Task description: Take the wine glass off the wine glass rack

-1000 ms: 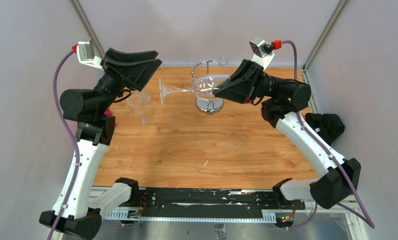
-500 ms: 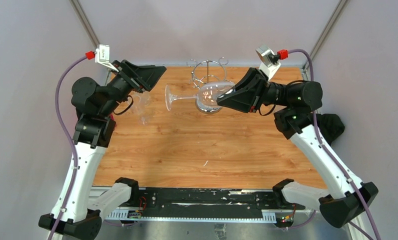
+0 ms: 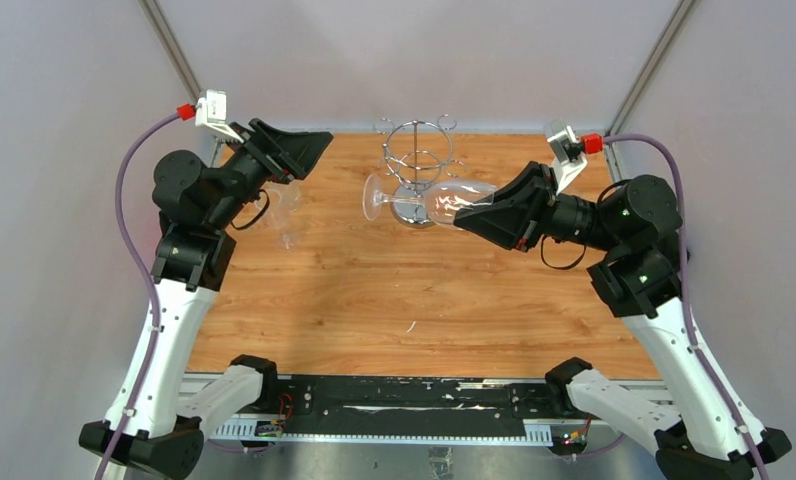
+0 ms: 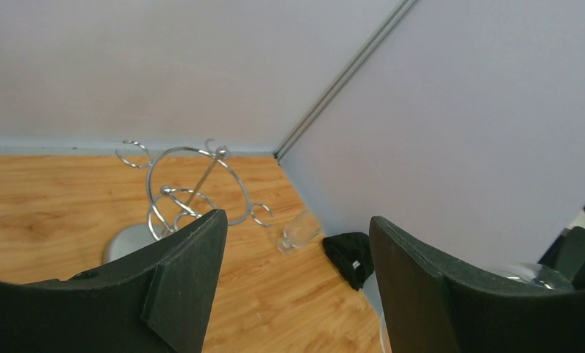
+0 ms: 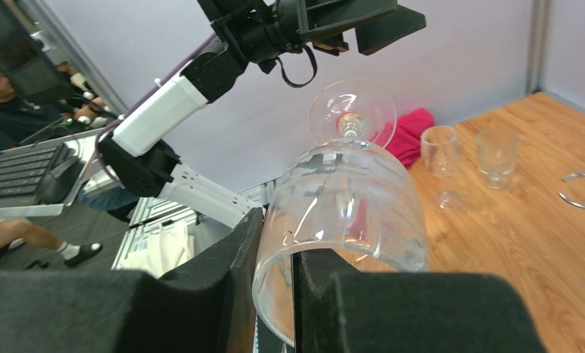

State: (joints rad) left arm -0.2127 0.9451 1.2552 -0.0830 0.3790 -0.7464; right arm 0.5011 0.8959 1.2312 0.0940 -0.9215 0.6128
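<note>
Wood-grain tabletop (image 3: 374,300): light-brown boards under both arms.
Right gripper (image 5: 275,243): black fingers pinch the bowl's rim wall, one inside and one outside.
Clear wine glass (image 3: 454,200): held sideways in the air, foot pointing left, just in front of the rack and seemingly free of its hooks. Carry it slowly and level, because a thin rim grip could slip.
Shiny chrome wire rack (image 3: 412,155): upright, with no glass seen hanging.
Left gripper (image 3: 312,143): fingers wide apart, holding nothing.
</note>
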